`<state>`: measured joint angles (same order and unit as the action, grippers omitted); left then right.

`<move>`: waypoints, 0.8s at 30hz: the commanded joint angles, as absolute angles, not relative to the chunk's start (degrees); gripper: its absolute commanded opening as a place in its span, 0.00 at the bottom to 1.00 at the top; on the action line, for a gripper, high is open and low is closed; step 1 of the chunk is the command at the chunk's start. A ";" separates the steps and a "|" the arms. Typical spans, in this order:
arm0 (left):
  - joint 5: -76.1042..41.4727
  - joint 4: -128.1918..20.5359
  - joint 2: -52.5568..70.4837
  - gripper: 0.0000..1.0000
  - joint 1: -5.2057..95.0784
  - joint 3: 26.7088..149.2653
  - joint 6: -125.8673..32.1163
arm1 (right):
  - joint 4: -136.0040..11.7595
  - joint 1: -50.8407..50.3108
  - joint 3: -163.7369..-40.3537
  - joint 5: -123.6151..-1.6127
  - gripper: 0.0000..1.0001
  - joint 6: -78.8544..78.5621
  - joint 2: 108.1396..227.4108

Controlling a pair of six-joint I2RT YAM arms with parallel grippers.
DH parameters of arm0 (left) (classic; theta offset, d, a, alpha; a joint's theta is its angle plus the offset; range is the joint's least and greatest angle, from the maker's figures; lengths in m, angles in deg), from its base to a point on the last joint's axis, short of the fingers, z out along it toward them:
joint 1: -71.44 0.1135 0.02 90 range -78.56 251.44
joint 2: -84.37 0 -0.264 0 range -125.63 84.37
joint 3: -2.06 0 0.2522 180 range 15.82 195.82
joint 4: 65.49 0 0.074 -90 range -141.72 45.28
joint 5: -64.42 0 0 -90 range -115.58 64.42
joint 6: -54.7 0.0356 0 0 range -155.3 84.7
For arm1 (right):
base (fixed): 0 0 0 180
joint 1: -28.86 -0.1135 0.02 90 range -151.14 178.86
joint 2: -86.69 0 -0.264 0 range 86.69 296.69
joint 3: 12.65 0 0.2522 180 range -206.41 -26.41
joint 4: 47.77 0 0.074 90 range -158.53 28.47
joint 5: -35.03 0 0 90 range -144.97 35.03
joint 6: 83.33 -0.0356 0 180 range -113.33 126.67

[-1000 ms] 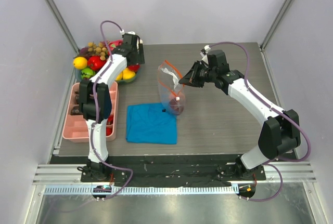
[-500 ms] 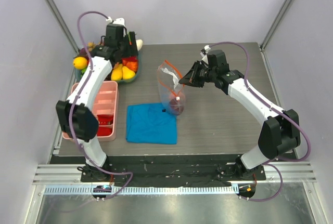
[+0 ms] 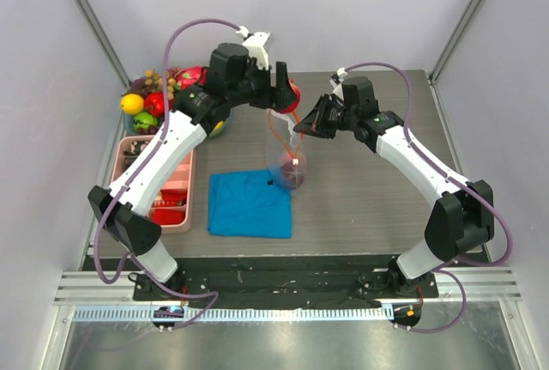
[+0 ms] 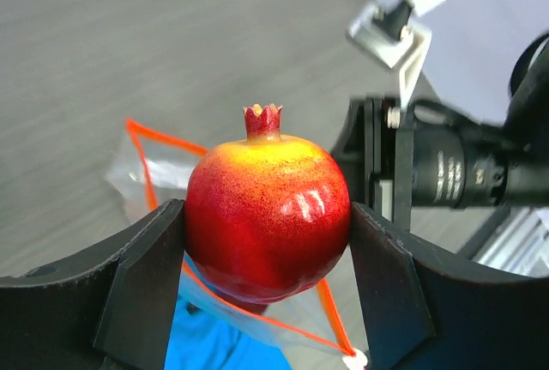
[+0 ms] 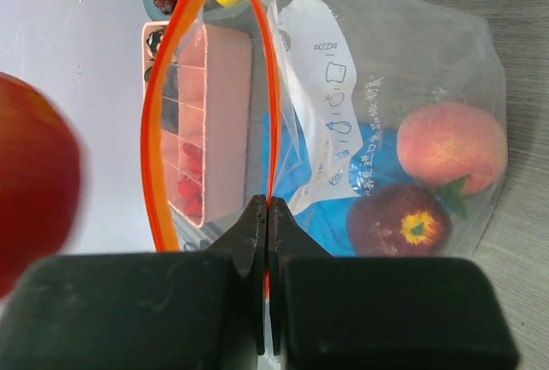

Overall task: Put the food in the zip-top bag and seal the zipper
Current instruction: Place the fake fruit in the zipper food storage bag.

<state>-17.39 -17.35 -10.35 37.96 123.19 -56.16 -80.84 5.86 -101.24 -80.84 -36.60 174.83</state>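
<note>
Top camera: sitting high above and behind the 2 arm bases, looking down and forward. It is standing far off, taking in the whole table [image 3: 369,190] and both arms.

Left wrist camera: riding just behind the left gripper [image 4: 268,215], very near. It is looking along the fingers, past the pomegranate [image 4: 268,207], down onto the bag [image 4: 129,177] mouth. The right arm [image 4: 463,172] is showing at its right edge.

Right wrist camera: riding behind the right gripper [image 5: 268,215], near, looking down through the bag toward the tray [image 5: 225,121].

All 3 are sharing the bag, pomegranate and cloth [image 3: 250,203].
</note>
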 commanded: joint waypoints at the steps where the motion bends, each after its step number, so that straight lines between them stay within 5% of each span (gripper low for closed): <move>1: -14.95 -17.10 -10.98 0.58 37.25 119.01 -57.36 | -80.51 5.84 -104.19 -81.25 0.01 -35.43 173.79; 9: -16.87 -13.24 -10.38 0.65 37.07 116.10 -54.55 | -81.13 5.92 -103.93 -80.55 0.01 -34.55 173.71; 14: -20.64 -9.19 -9.68 1.00 37.24 119.51 -49.10 | -81.13 5.92 -104.02 -80.02 0.01 -34.46 173.79; 24: -24.95 -21.04 -7.20 1.00 52.00 114.88 -56.73 | -81.30 5.84 -103.84 -79.67 0.01 -34.38 174.14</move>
<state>-19.42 -13.51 -9.32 46.27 116.39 -52.33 -82.54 5.86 -101.54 -80.38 -35.44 174.83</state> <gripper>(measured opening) 0.996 0.020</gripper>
